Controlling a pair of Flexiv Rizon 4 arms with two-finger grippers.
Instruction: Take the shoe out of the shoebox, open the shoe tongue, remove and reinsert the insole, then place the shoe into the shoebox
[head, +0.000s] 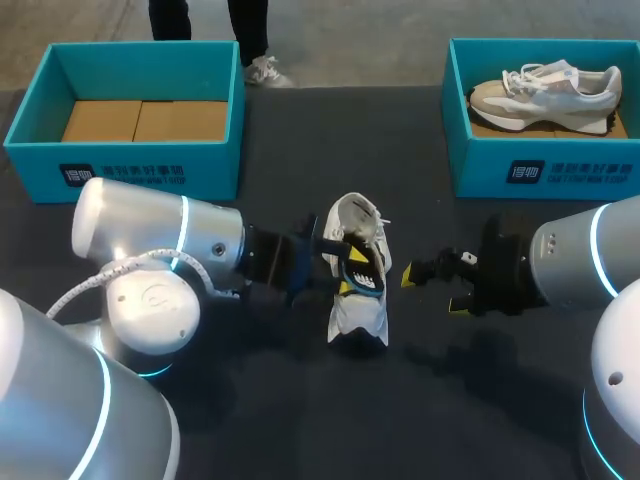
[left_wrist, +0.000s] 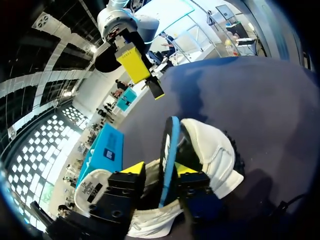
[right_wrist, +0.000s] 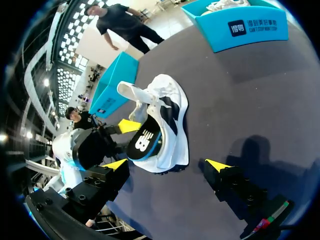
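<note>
A table (head: 300, 400) with a dark, matte charcoal top filled nearly the whole head view, from the lower edge of the frame up to its far edge, which ran straight across near the top. The surface was plain and unpatterned. The light on it was even, and it left only soft, blurred shadows (head: 480, 350) to the lower right of centre. In the left wrist view the same tabletop took on a pale bluish sheen.

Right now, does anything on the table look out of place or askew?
Only the insole: it stands on edge, half out of the white shoe, pinched in the left gripper. That fits the job; nothing looks spilled or damaged.
</note>
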